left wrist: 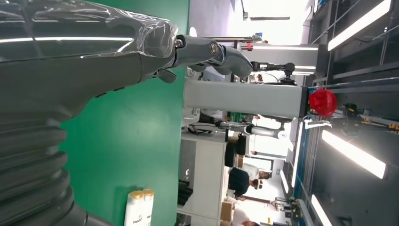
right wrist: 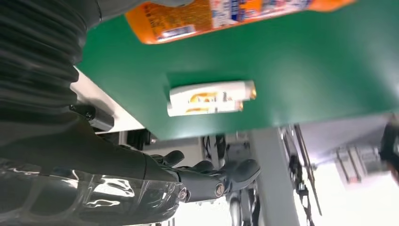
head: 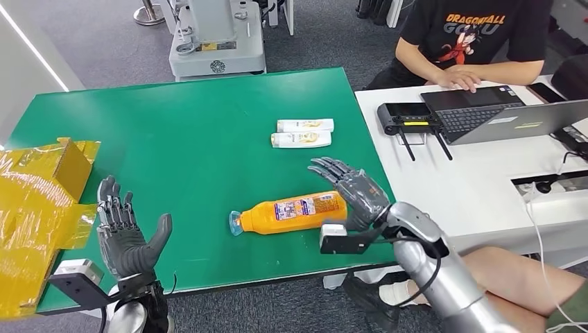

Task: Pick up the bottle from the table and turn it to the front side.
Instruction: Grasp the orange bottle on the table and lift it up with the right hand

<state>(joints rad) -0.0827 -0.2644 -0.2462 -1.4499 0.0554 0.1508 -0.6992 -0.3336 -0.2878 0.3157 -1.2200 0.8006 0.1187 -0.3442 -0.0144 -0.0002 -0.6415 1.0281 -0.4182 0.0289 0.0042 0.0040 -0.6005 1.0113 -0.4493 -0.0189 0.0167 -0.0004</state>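
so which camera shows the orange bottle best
The head view: the whole orange bottle lies on its side on the green table, label and cap visible. The right wrist view catches part of its body at the picture's edge.

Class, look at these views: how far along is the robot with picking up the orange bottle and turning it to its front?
Done: nothing yet; the orange bottle lies on its side on the green table. In hand: the right hand is open at the bottle's base end, apparently about to grasp; the left hand is open, apart. Left: grip, lift, turn.
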